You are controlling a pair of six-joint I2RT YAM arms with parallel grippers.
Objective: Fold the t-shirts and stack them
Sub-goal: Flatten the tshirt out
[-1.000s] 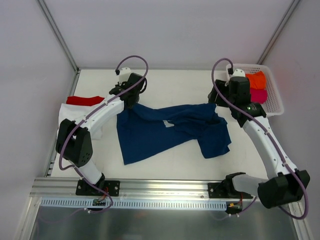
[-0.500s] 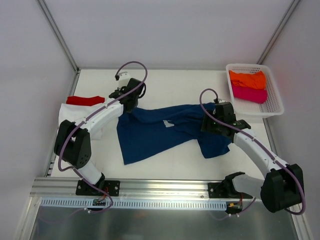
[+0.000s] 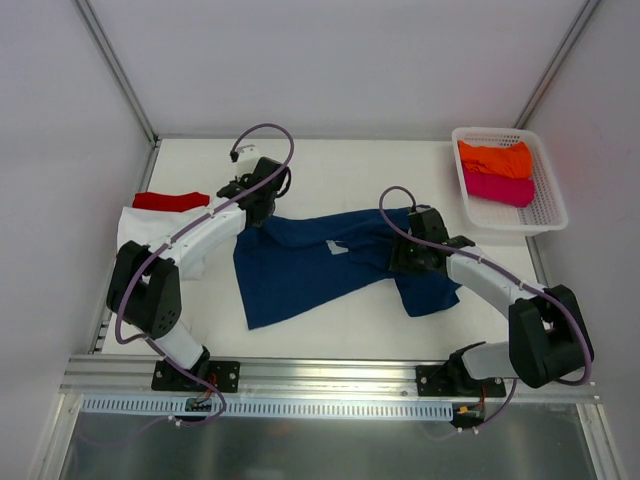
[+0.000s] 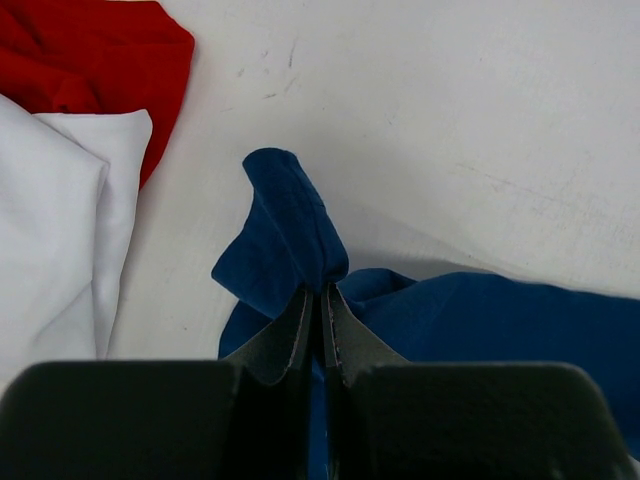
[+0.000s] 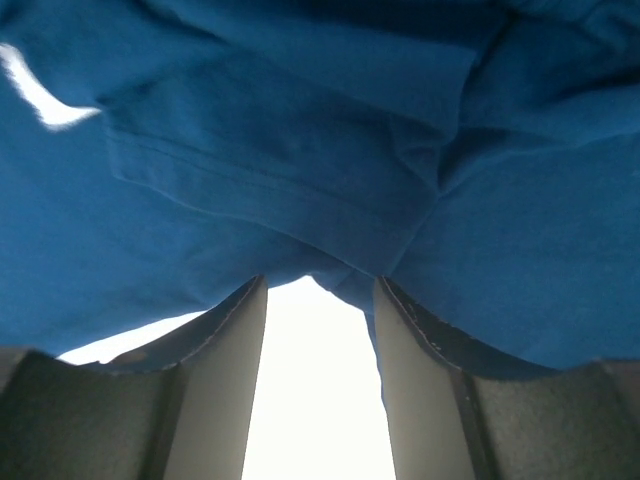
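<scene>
Left jaws are pressed together on a raised fold of the navy t-shirt (image 4: 290, 230), at the shirt's far left corner; your left wrist view shows the cloth pinched between the two tips and peaking up off the bench (image 3: 340, 170). Right jaws stand apart, low over the right-hand part of the same shirt. In your right wrist view bare bench shows between them, and a hemmed edge of the blue cloth (image 5: 300, 150) lies right at their tips. From the pictures you cannot tell whether the tips touch the cloth. From above, the navy t-shirt (image 3: 320, 265) lies rumpled across the middle of the bench between your two arms, with its white print (image 3: 338, 248) facing up near the centre. A white t-shirt (image 3: 135, 225) sits at the left edge of the bench, and a red t-shirt (image 3: 170, 201) lies just behind it, touching it. An orange t-shirt (image 3: 495, 158) and a magenta t-shirt (image 3: 500, 187) lie side by side in the basket (image 3: 552, 205) at the far right corner.
</scene>
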